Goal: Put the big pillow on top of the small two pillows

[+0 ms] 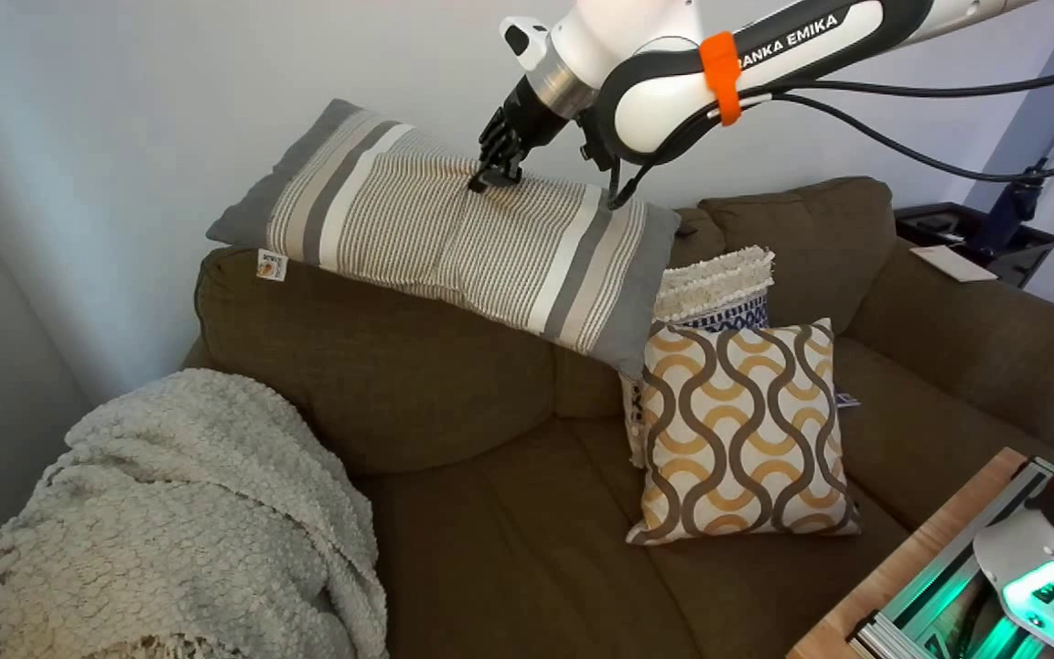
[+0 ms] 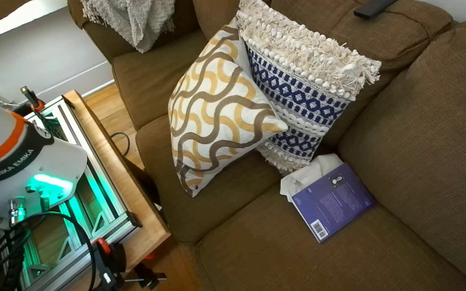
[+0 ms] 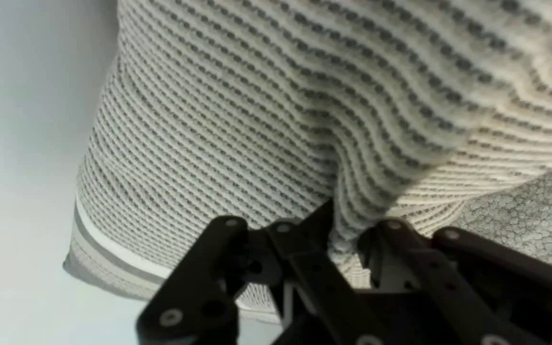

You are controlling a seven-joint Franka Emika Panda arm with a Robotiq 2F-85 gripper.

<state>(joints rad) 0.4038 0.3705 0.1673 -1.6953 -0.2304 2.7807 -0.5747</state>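
The big pillow (image 1: 463,238), grey with cream and white stripes, hangs tilted above the sofa back in an exterior view. Its right end is lower, by the top left corner of the ogee pillow; contact cannot be told. My gripper (image 1: 490,177) is shut on a fold at its upper middle. In the wrist view, the fold of the big pillow (image 3: 209,120) sits between the gripper's fingers (image 3: 347,232). The small ogee-pattern pillow (image 1: 747,430) leans on the small fringed cream-and-navy pillow (image 2: 297,89), both upright on the seat. The ogee pillow also shows in an exterior view (image 2: 221,117).
A cream knitted blanket (image 1: 207,513) covers the sofa's near arm. A purple book (image 2: 334,206) lies on the seat beside the small pillows. A dark remote (image 2: 373,7) lies on the sofa back. The robot's wooden table (image 1: 911,549) stands before the sofa (image 1: 454,549).
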